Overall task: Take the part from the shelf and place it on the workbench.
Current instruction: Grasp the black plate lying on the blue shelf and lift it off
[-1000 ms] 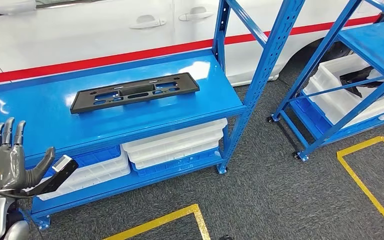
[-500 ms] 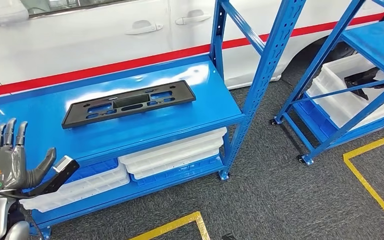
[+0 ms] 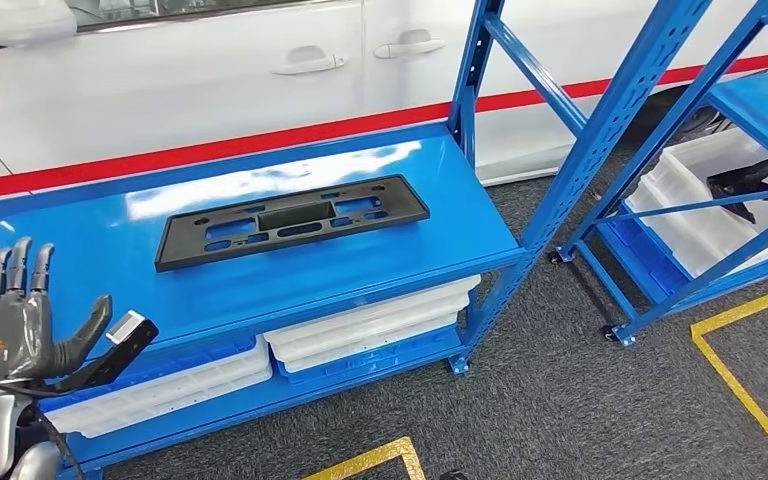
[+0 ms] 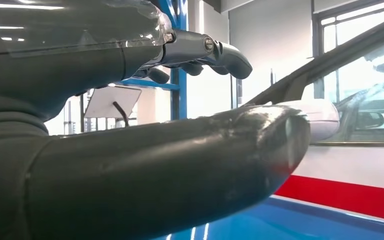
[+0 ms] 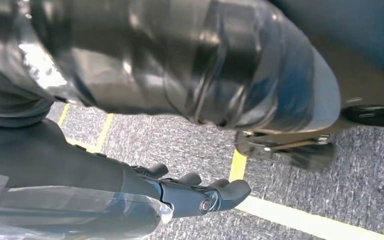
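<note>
With both my left hand (image 3: 10, 325) and right hand (image 5: 195, 192) spread and empty, I worry a one-handed grab will tip the long black part (image 3: 290, 220) off the shelf (image 3: 90, 230).

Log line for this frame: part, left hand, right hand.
part: black plate flat on blue shelf, untouched | left hand: raised, fingers spread, holds nothing | right hand: hanging over floor, holds nothing

Open air above my blue shelf top (image 3: 80, 225); the flat black part (image 3: 291, 220) lies mid-shelf with bare surface all round it. My left hand (image 3: 15, 325) is up at the near left edge, fingers spread, holding nothing. Upright post (image 3: 472, 75) and slanted brace (image 3: 545, 80) box in the right end. White car (image 3: 210, 80) walls off the back. Second rack (image 3: 720, 150) stands well apart.
</note>
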